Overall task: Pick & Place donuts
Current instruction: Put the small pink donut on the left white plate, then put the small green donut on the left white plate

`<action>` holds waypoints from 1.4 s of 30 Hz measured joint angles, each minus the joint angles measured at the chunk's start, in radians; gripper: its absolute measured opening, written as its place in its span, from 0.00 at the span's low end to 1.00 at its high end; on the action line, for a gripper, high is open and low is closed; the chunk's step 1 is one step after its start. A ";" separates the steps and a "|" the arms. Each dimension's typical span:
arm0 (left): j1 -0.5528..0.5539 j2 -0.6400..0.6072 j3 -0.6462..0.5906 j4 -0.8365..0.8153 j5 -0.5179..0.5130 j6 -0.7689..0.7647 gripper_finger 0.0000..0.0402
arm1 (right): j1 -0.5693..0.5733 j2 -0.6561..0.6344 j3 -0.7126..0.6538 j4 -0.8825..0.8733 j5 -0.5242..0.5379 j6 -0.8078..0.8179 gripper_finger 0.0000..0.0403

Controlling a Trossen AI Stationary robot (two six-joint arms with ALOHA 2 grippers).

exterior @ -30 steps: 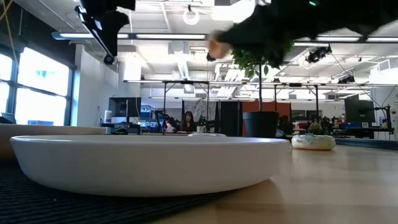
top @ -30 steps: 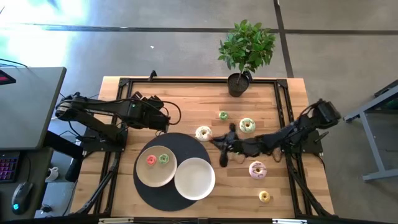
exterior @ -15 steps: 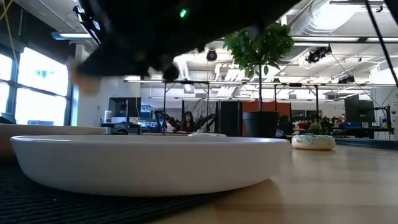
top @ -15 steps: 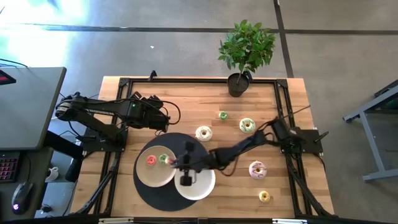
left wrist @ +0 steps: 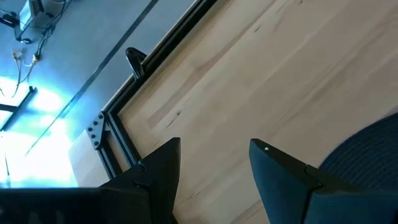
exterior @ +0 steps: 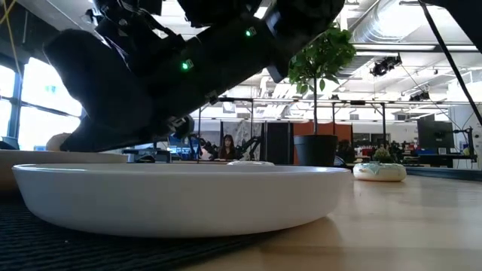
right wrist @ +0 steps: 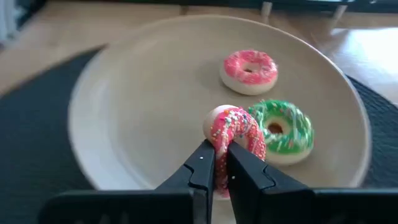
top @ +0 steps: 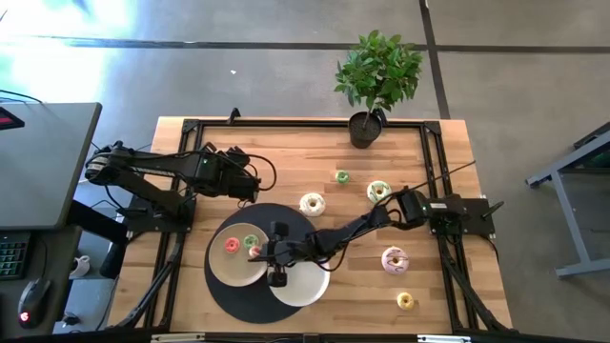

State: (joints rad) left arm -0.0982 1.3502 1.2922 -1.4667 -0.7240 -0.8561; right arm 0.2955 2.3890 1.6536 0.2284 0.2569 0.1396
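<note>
My right gripper (right wrist: 221, 155) is shut on a pink sprinkled donut (right wrist: 235, 132) over the beige plate (right wrist: 124, 106), beside a small green donut (right wrist: 278, 129) and a small pink donut (right wrist: 250, 67) lying flat on that plate. In the high view the right gripper (top: 260, 252) reaches over this plate (top: 221, 269) from the table's right. A cream donut (top: 312, 204), a tiny green donut (top: 342, 177), a green-white donut (top: 378, 191), a larger pink sprinkled donut (top: 395, 259) and a yellow donut (top: 405, 301) lie flat on the wood. My left gripper (left wrist: 214, 165) waits open over bare wood by the mat's far-left edge. My right gripper pinches the pink sprinkled donut by one stretch of its ring (right wrist: 219, 144) between the two fingers (right wrist: 202, 167). The donut stands on edge, its hole facing sideways, beyond the fingertips. Whether it touches the plate cannot be told.
A white plate (top: 305, 286) sits beside the beige one on a round dark mat (top: 276, 217). A potted plant (top: 376, 81) stands at the far edge. A black frame rail (top: 286, 124) runs around the table. The low view shows the white plate (exterior: 173, 197) close up.
My right gripper, staying shut on the donut, has travelled from the table's middle near the cream donut toward the left and near edges, first over the white plate, then over the beige plate, coming down lower. The donuts on the wood have stayed in place.
</note>
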 joint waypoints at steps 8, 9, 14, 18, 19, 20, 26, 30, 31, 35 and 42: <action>0.000 0.000 0.000 -0.002 0.009 -0.032 0.47 | -0.001 -0.003 0.000 -0.023 -0.012 -0.022 0.17; 0.000 0.000 0.000 -0.002 0.009 -0.032 0.47 | -0.001 -0.003 0.000 -0.022 -0.023 -0.030 0.19; 0.000 0.000 0.000 -0.002 0.009 -0.032 0.47 | -0.001 -0.003 0.001 0.015 -0.024 -0.035 0.26; 0.000 0.000 0.000 -0.001 0.008 -0.032 0.47 | -0.001 -0.003 0.001 0.017 -0.022 -0.036 0.32; 0.000 0.000 0.000 -0.001 0.008 -0.032 0.47 | -0.001 -0.004 0.001 0.016 -0.023 -0.036 0.34; 0.000 0.000 0.000 -0.001 0.008 -0.032 0.47 | -0.001 -0.005 0.001 0.015 -0.023 -0.036 0.35; 0.000 0.000 0.000 -0.001 0.007 -0.032 0.47 | 0.000 -0.012 0.001 0.012 -0.021 -0.077 0.40; 0.000 0.000 0.000 -0.002 0.007 -0.032 0.47 | 0.007 -0.029 0.002 -0.026 -0.014 -0.120 0.39; 0.000 0.000 0.000 -0.002 0.007 -0.032 0.47 | 0.009 -0.033 0.003 -0.043 -0.014 -0.130 0.39; 0.000 0.000 0.000 0.001 0.007 -0.032 0.47 | 0.015 -0.055 0.002 -0.136 0.060 -0.171 0.37; 0.000 0.000 0.000 0.015 0.012 -0.039 0.47 | 0.010 -0.211 0.001 -0.341 0.122 -0.191 0.35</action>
State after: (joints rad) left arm -0.0982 1.3506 1.2922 -1.4512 -0.7121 -0.8948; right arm 0.3058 2.1783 1.6547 -0.1123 0.3786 -0.0518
